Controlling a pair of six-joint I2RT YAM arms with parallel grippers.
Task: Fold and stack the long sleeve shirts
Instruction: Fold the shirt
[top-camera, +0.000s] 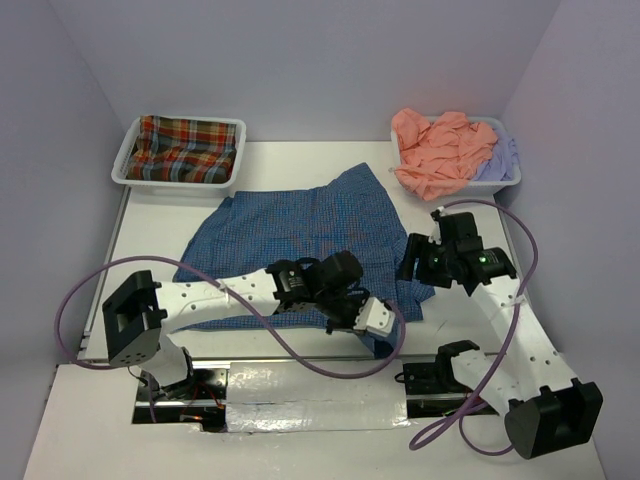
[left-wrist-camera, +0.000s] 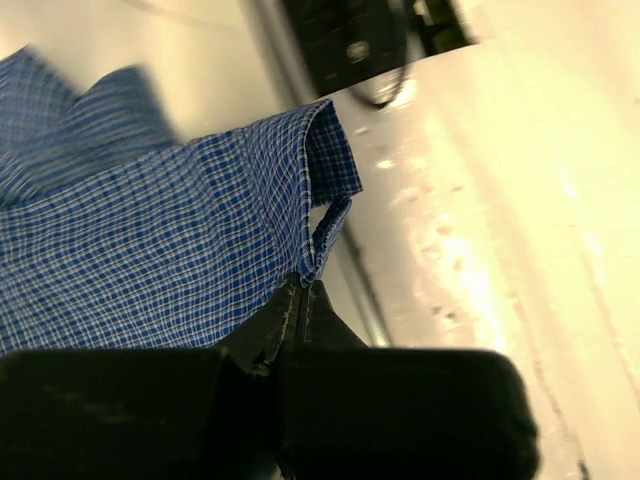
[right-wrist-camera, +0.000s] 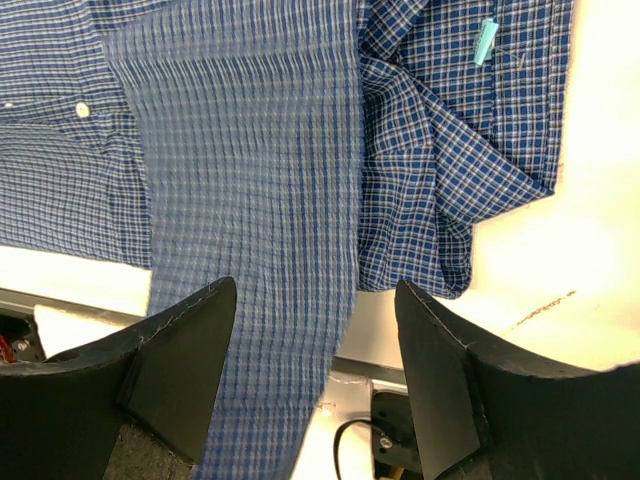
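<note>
You are mid-fold on the blue checked shirt (top-camera: 300, 225), spread flat on the table (top-camera: 300, 160): your left gripper (left-wrist-camera: 303, 300) is pinched tight on its near edge, your right gripper (right-wrist-camera: 315, 340) hangs wide open over the cloth, and the next move probably calls for the left one to lay the held cloth over the shirt and let go.

A shirt (top-camera: 300, 225) lies spread on the table (top-camera: 155, 225); behind it to the left a tray (top-camera: 122, 170) holds a second shirt (top-camera: 185, 150), and behind it to the right another tray (top-camera: 500, 187) holds two heaped shirts (top-camera: 440, 150).
</note>
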